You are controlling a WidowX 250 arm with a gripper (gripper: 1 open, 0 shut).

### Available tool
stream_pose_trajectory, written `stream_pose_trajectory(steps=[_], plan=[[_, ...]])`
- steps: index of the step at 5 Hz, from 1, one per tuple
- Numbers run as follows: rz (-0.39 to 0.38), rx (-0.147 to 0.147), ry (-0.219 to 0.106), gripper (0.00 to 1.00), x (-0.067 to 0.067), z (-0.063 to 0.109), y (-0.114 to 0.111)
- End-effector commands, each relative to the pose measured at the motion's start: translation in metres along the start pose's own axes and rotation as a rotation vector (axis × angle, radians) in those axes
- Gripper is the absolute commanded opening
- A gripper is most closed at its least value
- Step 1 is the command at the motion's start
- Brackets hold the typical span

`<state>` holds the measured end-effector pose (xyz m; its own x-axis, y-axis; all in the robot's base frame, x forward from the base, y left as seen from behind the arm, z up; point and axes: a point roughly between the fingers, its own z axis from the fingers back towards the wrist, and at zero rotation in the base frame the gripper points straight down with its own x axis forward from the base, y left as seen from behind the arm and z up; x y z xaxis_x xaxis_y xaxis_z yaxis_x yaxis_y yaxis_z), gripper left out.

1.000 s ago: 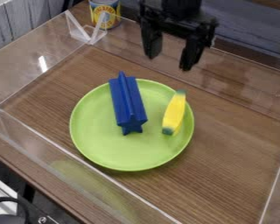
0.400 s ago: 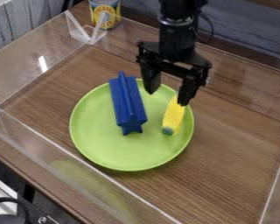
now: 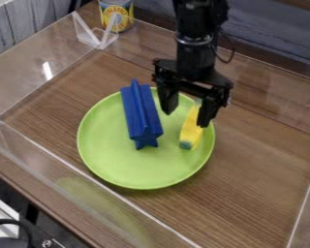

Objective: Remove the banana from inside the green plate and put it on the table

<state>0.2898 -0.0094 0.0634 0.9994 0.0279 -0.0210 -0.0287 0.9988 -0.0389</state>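
Observation:
The yellow banana [image 3: 189, 133] with its green tip lies on the right side of the lime-green plate [image 3: 119, 160]. My black gripper [image 3: 190, 108] points straight down just above the banana's far end, open, with one finger on each side of it. The fingers partly hide the banana's upper end. Whether the fingertips touch the banana or the plate I cannot tell. The plate rests on the brown wood-grain table [image 3: 267, 145].
A blue star-profiled block [image 3: 140, 114] lies in the plate to the left of the banana. Clear acrylic walls [image 3: 28, 68] border the table. A yellow-and-blue can [image 3: 113, 15] stands outside the far wall at the upper left.
The gripper has come down from above the far edge of the table to just over the banana, staying open. Banana, block and plate have not moved.

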Motion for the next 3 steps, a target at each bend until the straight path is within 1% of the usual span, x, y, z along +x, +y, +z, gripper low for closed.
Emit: stream_pose_trajectory(steps=[1, 3], plan=[[0.003, -0.007, -0.032, 1.0, 0.005, 0.0, -0.003], [0.017, -0.021, -0.035, 1.0, 0.008, -0.012, -0.003]])
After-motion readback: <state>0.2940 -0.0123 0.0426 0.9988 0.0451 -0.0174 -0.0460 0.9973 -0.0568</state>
